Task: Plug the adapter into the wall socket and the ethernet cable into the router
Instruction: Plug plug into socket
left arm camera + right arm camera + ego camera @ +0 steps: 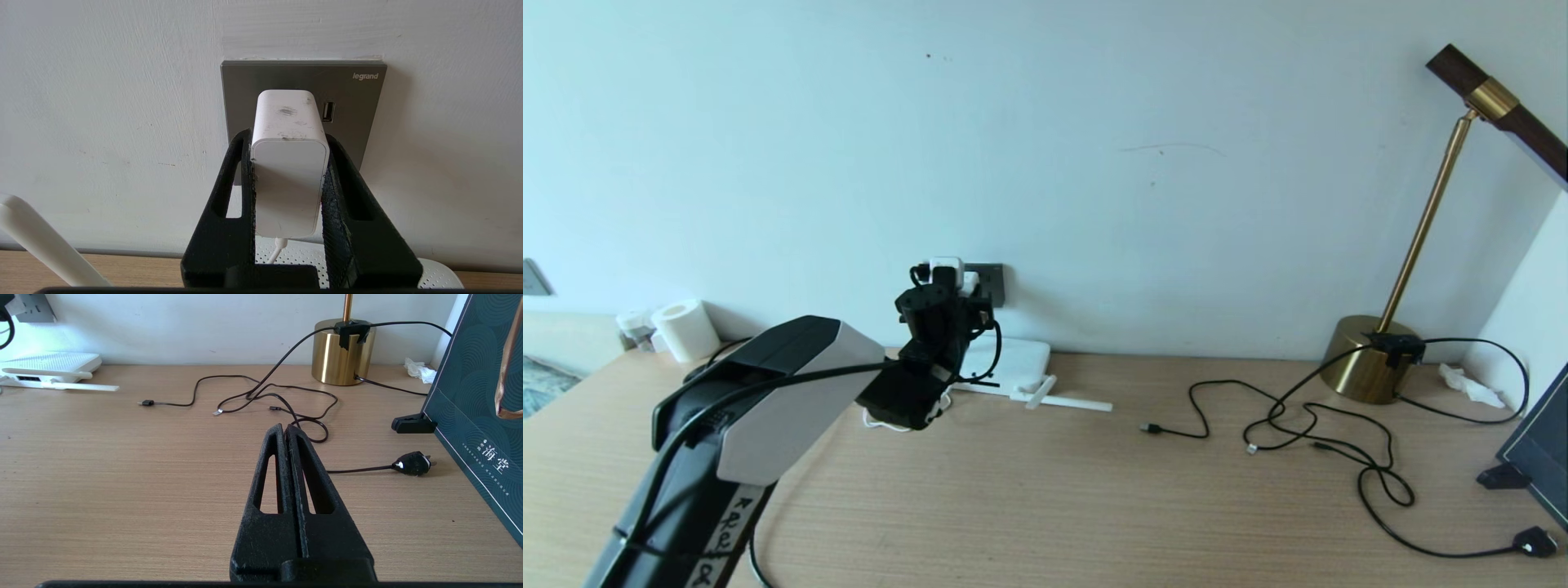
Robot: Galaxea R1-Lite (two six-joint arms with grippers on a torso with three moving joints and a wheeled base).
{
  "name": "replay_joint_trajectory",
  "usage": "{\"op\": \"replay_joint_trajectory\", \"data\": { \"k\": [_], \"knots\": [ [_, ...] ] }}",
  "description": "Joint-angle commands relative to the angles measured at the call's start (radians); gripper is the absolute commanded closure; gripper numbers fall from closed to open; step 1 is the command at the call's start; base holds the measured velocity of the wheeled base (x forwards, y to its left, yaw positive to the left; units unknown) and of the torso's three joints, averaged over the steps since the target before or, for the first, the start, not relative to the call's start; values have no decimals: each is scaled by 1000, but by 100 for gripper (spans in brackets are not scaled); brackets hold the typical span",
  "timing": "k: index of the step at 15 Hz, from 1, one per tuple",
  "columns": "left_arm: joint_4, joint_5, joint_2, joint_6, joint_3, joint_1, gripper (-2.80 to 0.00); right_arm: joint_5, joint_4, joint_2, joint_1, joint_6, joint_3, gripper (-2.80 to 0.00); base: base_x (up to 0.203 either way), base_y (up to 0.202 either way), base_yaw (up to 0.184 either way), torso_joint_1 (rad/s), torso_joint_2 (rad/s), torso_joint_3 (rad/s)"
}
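Note:
My left gripper [947,282] [288,134] is at the wall, shut on the white adapter [946,265] [290,175]. The adapter's front end is against the dark grey wall socket [993,282] [359,106]; its pins are hidden. Its thin white cord [278,249] hangs down towards the white router [1021,363] [53,361], which lies flat on the desk under the socket. A thick black cable [756,563] curves under my left arm; it looks like the ethernet cable, with its plug hidden. My right gripper [284,426] hovers shut and empty over the desk on the right.
A router antenna [1070,402] lies on the desk. Thin black USB cables [1290,416] tangle in front of a brass lamp base [1372,359]. A black mains plug [1534,541] and a dark teal bag [1539,441] are far right; a paper roll [686,329] is far left.

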Motion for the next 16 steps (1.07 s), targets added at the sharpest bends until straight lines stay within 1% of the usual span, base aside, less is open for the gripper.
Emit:
{"op": "replay_joint_trajectory", "data": {
  "k": [1,16],
  "knots": [
    [-4,2,9,0,-3,0,0,0,-1,1,0,0,11,0,0,0,0,0,0,0],
    [0,4,27,-12,-3,-2,0,0,-1,0,0,0,11,0,0,0,0,0,0,0]
  ]
}}
